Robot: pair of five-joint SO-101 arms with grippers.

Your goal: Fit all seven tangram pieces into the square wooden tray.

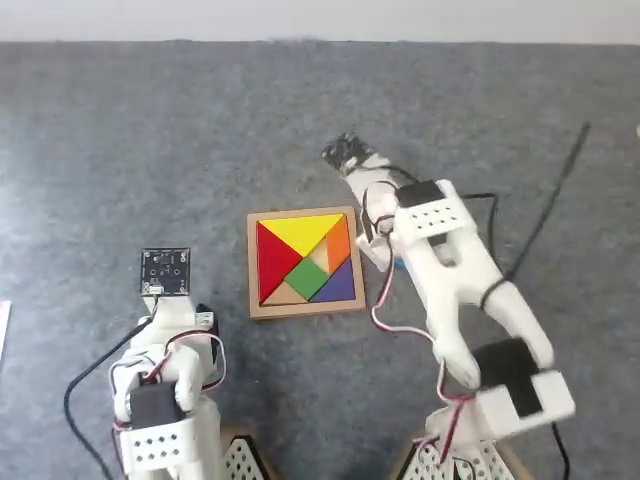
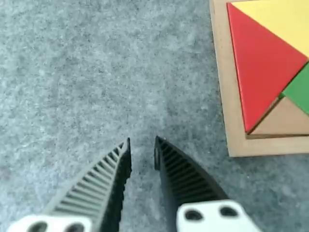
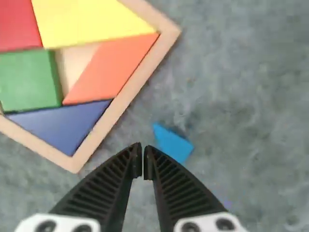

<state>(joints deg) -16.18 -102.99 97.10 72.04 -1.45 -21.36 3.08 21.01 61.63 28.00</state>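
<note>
On the fuzzy grey carpet [image 1: 150, 130], the square wooden tray [image 1: 305, 309] holds flat bright pieces [image 1: 300, 235]. One small blue triangle [image 3: 172, 141] lies outside, by the clenched, empty right hand [image 3: 143, 147]. The left hand [image 2: 142, 142] is spread a little.

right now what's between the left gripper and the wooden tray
Just bare grey carpet: nothing lies between the left gripper and the wooden tray. The left wrist view shows that stretch plainly.

I see the tray [image 1: 303, 311] flat mid-carpet with coloured pieces [image 1: 296, 234] seated inside. A blue triangle [image 3: 172, 141] lies flat outside, just beside its right edge.
</note>
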